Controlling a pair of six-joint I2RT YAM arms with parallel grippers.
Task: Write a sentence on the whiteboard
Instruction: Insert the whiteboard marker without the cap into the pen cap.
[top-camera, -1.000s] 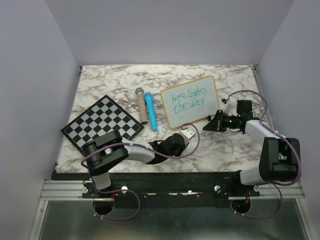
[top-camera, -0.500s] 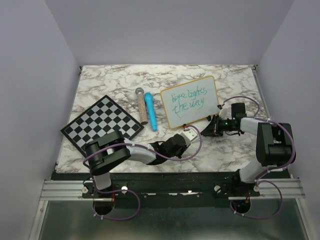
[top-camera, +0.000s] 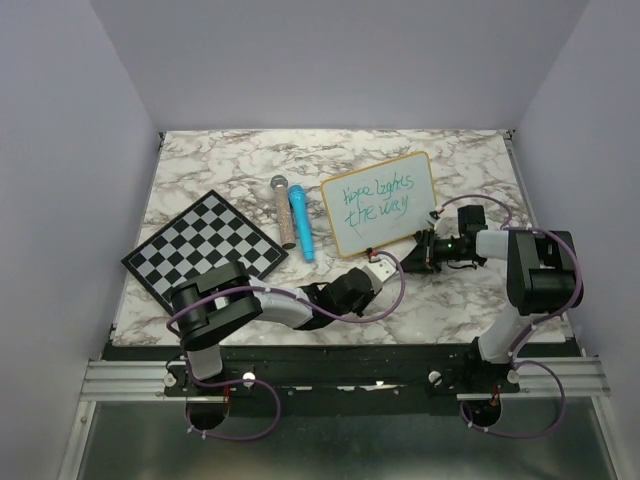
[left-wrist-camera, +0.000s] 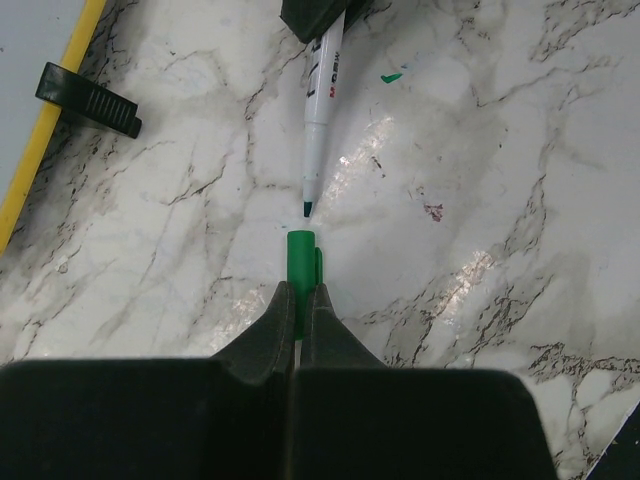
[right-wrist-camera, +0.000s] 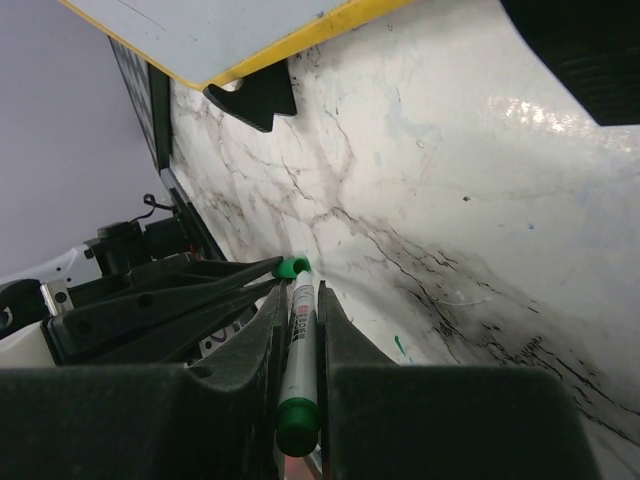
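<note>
Chessboard (top-camera: 203, 246) left, two microphones (top-camera: 301, 223) between it and whiteboard (top-camera: 380, 202), marker (left-wrist-camera: 318, 110) before whiteboard

Marble table (top-camera: 470, 160), whiteboard (top-camera: 379, 202), chessboard (top-camera: 205, 247), blue tube (top-camera: 301, 222)

The left arm (top-camera: 280, 305) and right arm (top-camera: 497, 345) are black with pale grey parts. Thin purple cables (top-camera: 399, 283) loop along them. The left hand (left-wrist-camera: 297, 295) and right hand (right-wrist-camera: 298, 300) have black pointed fingers.
</note>
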